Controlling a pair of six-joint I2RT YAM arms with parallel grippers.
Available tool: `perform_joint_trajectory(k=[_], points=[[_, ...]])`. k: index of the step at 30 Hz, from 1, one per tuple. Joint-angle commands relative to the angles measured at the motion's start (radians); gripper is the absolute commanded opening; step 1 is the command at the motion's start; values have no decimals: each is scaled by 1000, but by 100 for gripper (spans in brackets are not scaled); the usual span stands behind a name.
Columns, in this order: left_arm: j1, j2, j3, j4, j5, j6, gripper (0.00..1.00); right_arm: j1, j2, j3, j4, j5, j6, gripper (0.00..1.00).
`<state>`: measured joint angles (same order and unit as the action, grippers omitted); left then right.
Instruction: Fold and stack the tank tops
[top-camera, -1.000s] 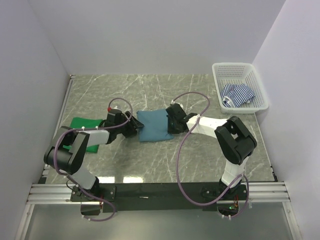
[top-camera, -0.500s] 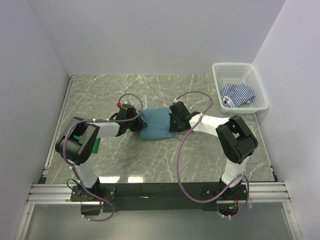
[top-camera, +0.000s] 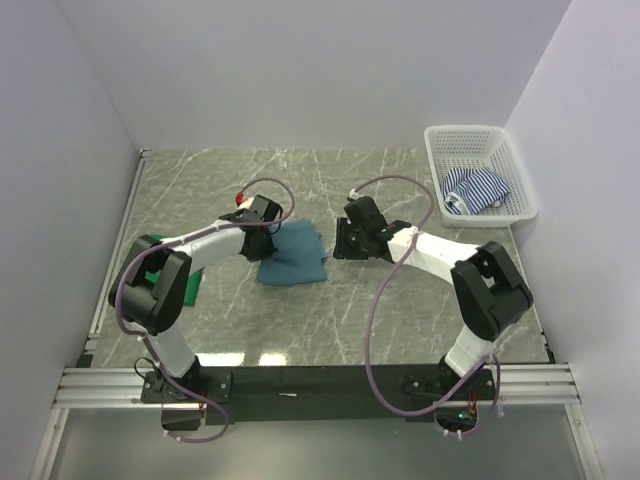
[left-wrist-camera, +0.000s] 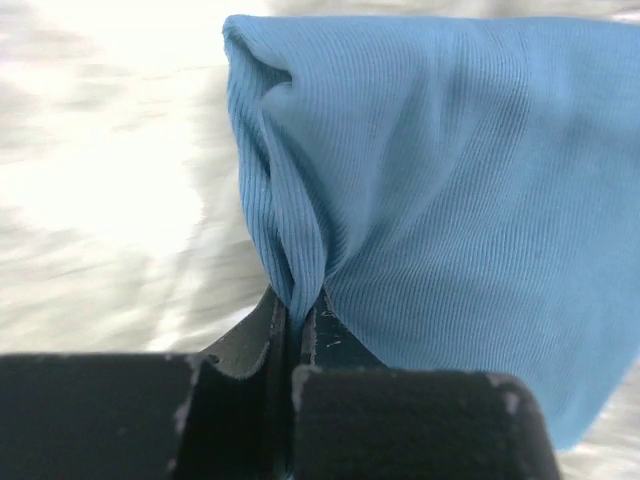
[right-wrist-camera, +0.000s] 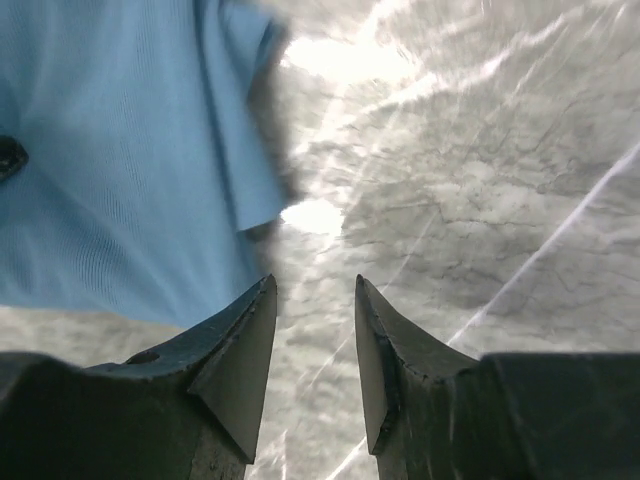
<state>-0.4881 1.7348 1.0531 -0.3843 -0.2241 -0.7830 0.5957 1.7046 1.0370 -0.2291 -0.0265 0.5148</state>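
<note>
The dusty teal-blue tank top (top-camera: 293, 256) lies folded on the marble table between the two arms. My left gripper (top-camera: 268, 233) is at its left edge, and in the left wrist view the gripper (left-wrist-camera: 300, 300) is shut on a pinched fold of the teal top (left-wrist-camera: 450, 200). My right gripper (top-camera: 340, 246) stands just right of the cloth; in the right wrist view it (right-wrist-camera: 315, 285) is open and empty, with the teal top (right-wrist-camera: 120, 150) to its left. A sliver of the green tank top (top-camera: 151, 277) shows behind the left arm. The striped tank top (top-camera: 478, 188) lies in the basket.
The white mesh basket (top-camera: 470, 131) stands at the back right corner of the table. White walls close in the table on the left, back and right. Purple cables loop above both arms.
My left gripper has shut on the teal top's left edge. My right gripper has opened, let go of the cloth and risen a little. The teal top has shifted slightly left.
</note>
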Motion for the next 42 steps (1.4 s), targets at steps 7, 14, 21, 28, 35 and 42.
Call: perform_joint_trajectory(k=[7, 14, 21, 28, 35, 42], points=[[35, -130, 119, -416, -402, 162, 0, -8, -135, -29, 0, -15, -38, 45], [106, -227, 101, -435, -497, 299, 0, -22, -157, -60, 24, -49, -38, 45], [180, -346, 30, -341, -564, 459, 0, -28, -158, -68, 43, -75, -38, 44], [264, -400, 54, -298, -547, 560, 0, -45, -169, -80, 51, -87, -41, 43], [329, -434, 58, -271, -511, 614, 0, -51, -169, -88, 54, -93, -39, 43], [405, -459, 38, -235, -478, 648, 1, -51, -163, -84, 57, -96, -39, 42]])
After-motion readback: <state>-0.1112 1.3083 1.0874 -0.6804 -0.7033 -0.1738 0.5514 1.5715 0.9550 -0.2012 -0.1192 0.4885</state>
